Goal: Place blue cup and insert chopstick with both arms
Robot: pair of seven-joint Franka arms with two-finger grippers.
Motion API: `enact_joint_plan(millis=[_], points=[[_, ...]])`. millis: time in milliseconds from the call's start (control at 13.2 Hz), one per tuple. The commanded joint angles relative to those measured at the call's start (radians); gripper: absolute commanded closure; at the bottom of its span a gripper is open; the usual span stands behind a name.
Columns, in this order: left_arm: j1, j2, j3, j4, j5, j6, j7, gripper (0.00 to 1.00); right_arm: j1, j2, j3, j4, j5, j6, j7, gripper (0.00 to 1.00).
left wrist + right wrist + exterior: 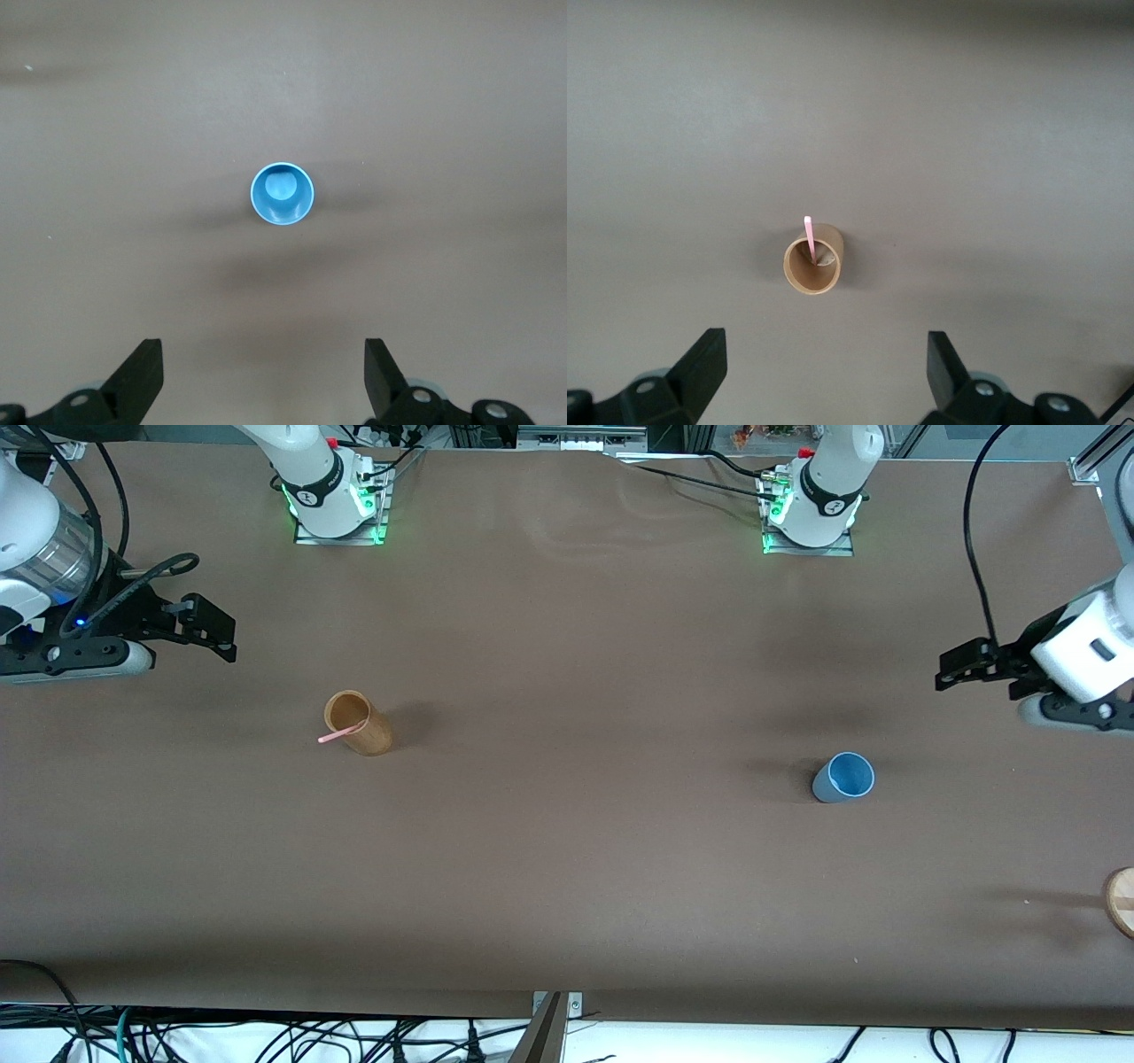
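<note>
Nearer the front camera than the bamboo holder on the worktop (567, 886), the blue cup (843, 777) stands upright and empty at the left arm's end, so that one's yours to grab first. Your left pincer (961, 666) hangs up over that end with its jaws spread wide, cup centred between them in its wrist view. Slightly farther off, the chopstick (337, 735) leans in the bamboo holder (358, 724) at the right arm's end, under your wide-open right pincer (213, 631).

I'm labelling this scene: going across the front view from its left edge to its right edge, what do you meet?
Right gripper → chopstick → bamboo holder → blue cup → left gripper → wooden disc at the edge.
</note>
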Motion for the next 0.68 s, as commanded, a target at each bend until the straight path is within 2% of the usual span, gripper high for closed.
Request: enact_joint_plan(millis=[0,379,606], points=[[-0.008,0.067,-0.014,0.011,-0.021,0.034,0.01,0.0,-0.007,0.001,0.005,0.009,-0.005,-0.011,-0.023,0.0],[-0.019,0.171,-0.015,-0.011,-0.022,0.21,0.003,0.0,0.0,0.038,0.013,-0.079,0.003,0.011,-0.074,0.0],[-0.046,0.211,-0.015,-0.064,-0.013,0.317,-0.097,0.0,0.005,0.032,0.043,-0.242,0.009,0.197,-0.065,0.0]])
